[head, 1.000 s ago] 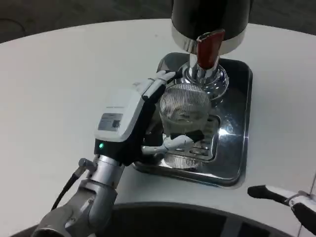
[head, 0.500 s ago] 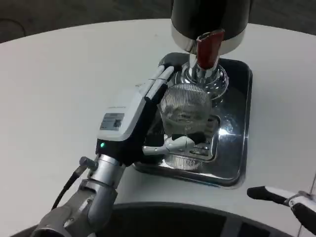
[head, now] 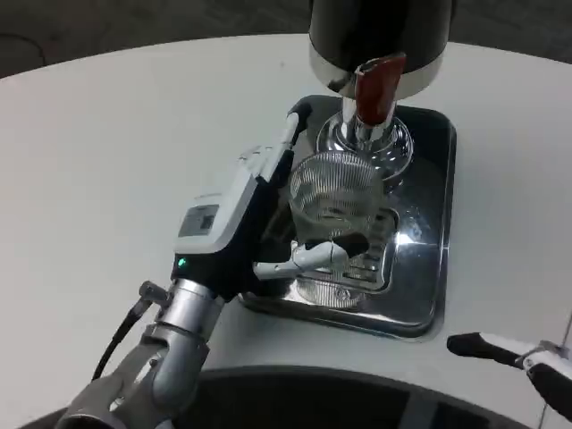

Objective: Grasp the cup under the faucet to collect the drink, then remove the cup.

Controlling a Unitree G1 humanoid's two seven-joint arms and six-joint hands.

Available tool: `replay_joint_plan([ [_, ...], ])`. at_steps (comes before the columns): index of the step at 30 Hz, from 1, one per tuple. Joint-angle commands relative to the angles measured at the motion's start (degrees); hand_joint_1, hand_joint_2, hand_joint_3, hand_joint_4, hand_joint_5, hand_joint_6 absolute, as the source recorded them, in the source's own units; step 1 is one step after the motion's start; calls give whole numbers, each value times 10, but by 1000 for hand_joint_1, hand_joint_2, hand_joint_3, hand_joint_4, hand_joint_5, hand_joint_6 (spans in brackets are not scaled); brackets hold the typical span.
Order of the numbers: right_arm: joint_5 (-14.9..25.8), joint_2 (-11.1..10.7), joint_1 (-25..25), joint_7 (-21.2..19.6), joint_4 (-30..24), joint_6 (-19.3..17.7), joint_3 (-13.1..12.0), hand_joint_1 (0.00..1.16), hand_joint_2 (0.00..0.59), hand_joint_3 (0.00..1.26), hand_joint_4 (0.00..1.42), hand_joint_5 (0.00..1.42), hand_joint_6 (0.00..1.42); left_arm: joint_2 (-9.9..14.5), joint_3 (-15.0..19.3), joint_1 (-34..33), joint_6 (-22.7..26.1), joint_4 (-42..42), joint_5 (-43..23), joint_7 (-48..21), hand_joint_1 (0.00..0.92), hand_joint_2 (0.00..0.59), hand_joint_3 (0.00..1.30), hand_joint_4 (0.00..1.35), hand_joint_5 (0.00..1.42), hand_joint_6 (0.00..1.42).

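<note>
Head view: left hand [head: 234, 214] open beside the glass cup [head: 334, 198] under the faucet [head: 374, 89].

Its silver forearm rises from the lower left, the white back of the hand tilted up and facing the camera; the upper fingers [head: 284, 143] reach along the cup's left and far side, while the thumb [head: 308, 256] curls across the cup's near lower side, but the hand is open, with the cup ungripped between them; the ribbed, clear cup stands upright on the shiny metal tray [head: 427, 295], over its slotted grate, directly below the red-handled faucet of the dark dispenser [head: 380, 31]; the tray rests on the white table [head: 107, 152]; the right hand [head: 518, 357] shows at the lower right corner, well apart from the tray, and whether it is open or closed I cannot tell.
</note>
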Motion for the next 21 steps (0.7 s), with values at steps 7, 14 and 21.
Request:
replay_joint_plan([
  [7,-1,1,-3,0,0,10,7,673,500,312,253,219,95,-4,10,4,-15,3,-22,-43,218,31,0,0,93,103],
  [14,-1,0,-4,0,0,13,10,673,500,312,253,233,95,-5,12,8,-14,-7,-27,-61,171,47,0,0,48,45],
  [21,-2,0,-5,0,1,14,12,671,503,312,260,234,95,-3,19,13,-14,-15,-30,-72,123,41,0,0,18,17],
])
